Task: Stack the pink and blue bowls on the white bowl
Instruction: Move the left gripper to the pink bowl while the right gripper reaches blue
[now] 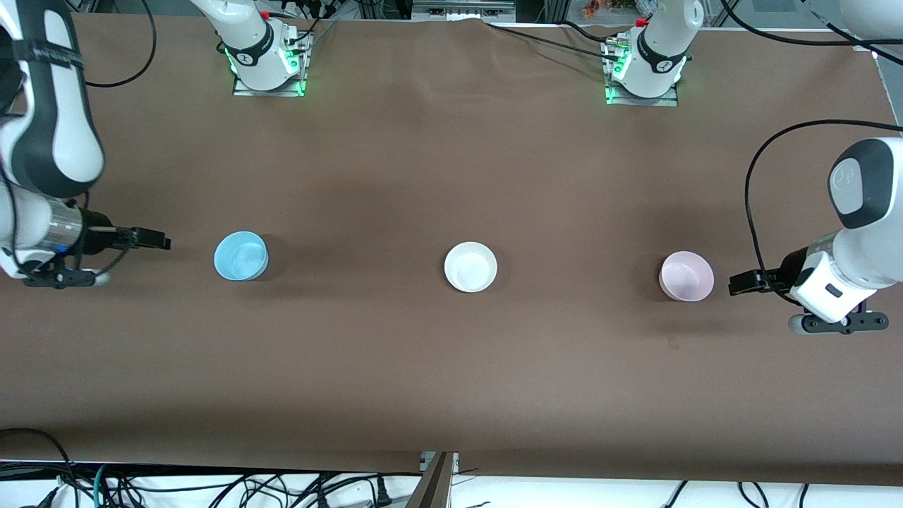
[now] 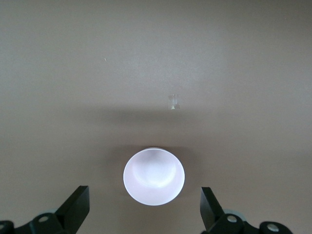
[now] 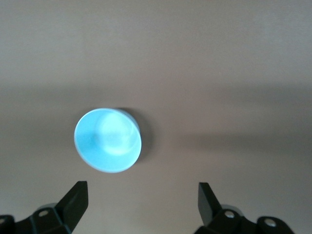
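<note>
We find no stacking done yet: all three bowls sit apart, upright and empty, in one row across the middle of the front view. The white bowl point(image 1: 470, 267) sits at frame centre. The blue bowl point(image 1: 241, 255) sits at centre-left of the frame, toward the right arm's end of the table. The pink bowl point(image 1: 686, 276) sits at centre-right, toward the left arm's end. Each coloured bowl is well apart from the white one.

The right gripper point(image 1: 164, 242) sits at the left edge of the frame, just beside the blue bowl and not touching it. Its fingers point(image 3: 73, 202) stand wide open and hold nothing.

The left gripper point(image 1: 734, 283) sits at the right edge of the frame, just beside the pink bowl, also clear of it. Its fingers point(image 2: 75, 205) are spread fully and empty.

We judge the task at its start. Both transfers remain: each coloured bowl must be gripped, carried to frame centre and nested on the white bowl.
</note>
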